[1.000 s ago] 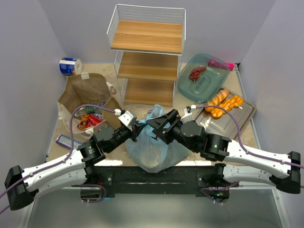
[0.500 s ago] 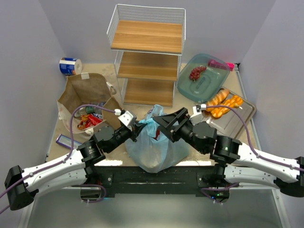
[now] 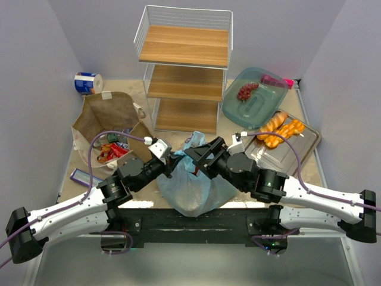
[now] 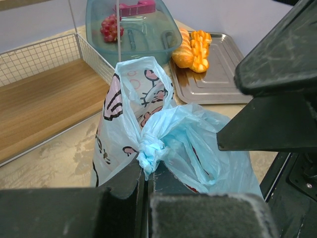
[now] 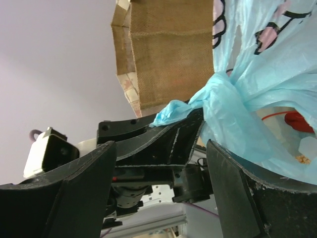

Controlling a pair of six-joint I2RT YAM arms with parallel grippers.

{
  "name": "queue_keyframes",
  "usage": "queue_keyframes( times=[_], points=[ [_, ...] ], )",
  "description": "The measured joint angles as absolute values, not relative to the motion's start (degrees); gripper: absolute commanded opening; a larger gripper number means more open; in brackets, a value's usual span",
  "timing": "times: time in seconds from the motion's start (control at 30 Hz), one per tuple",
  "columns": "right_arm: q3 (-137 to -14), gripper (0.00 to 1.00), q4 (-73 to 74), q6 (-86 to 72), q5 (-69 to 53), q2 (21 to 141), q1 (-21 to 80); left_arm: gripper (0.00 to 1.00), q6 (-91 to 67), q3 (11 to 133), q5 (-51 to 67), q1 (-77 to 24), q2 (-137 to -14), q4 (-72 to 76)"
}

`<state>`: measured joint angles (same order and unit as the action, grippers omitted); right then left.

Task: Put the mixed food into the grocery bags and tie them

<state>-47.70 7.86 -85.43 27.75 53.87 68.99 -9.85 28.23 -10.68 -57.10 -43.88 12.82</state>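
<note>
The light-blue plastic bag [image 3: 193,187] stands at the table's near edge, its top twisted into a knot [image 4: 150,148]. My left gripper [image 4: 146,171] is shut on the tail of that knot [image 5: 218,96]. My right gripper [image 3: 197,156] is open, its fingers [image 4: 270,131] spread just right of the knot and touching nothing; in its own view the right gripper [image 5: 161,148] frames the left gripper's fingers [image 5: 181,134]. Something red [image 5: 297,120] shows through the plastic. The brown paper bag [image 3: 110,116] stands open at the left with a red packet [image 3: 113,152] at its mouth. Orange breads [image 3: 280,130] lie on a metal tray [image 3: 300,152].
A wire rack with wooden shelves [image 3: 184,71] stands behind the blue bag. A teal see-through dish [image 3: 256,101] sits at the back right. A blue-and-white roll [image 3: 88,82] is at the far left corner, and a purple bar [image 3: 80,176] lies near the left edge.
My right gripper swung out to the right, away from the knot, then came back beside it, still open. The left gripper has kept its hold without moving.
</note>
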Motion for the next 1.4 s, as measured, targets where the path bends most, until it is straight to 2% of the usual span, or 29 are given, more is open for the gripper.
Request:
queue_keyframes(
  times=[0.8, 1.03, 1.27, 1.4],
  points=[
    [-42.2, 0.78, 3.4, -90.1, 30.3, 59.5, 69.0, 0.0, -9.9, 28.2, -9.2, -58.2, -43.0, 12.8],
    [-40.9, 0.74, -1.2, -92.8, 32.5, 61.7, 69.0, 0.0, -9.9, 27.3, -9.3, -58.6, -42.5, 13.2],
    [-40.0, 0.6, -4.8, -95.3, 36.2, 62.6, 69.0, 0.0, -9.9, 25.4, -8.5, -59.4, -41.3, 15.9],
    [-39.9, 0.46, -4.8, -96.5, 38.2, 62.6, 69.1, 0.0, -9.9, 24.2, -7.9, -59.9, -40.5, 17.4]
  ],
)
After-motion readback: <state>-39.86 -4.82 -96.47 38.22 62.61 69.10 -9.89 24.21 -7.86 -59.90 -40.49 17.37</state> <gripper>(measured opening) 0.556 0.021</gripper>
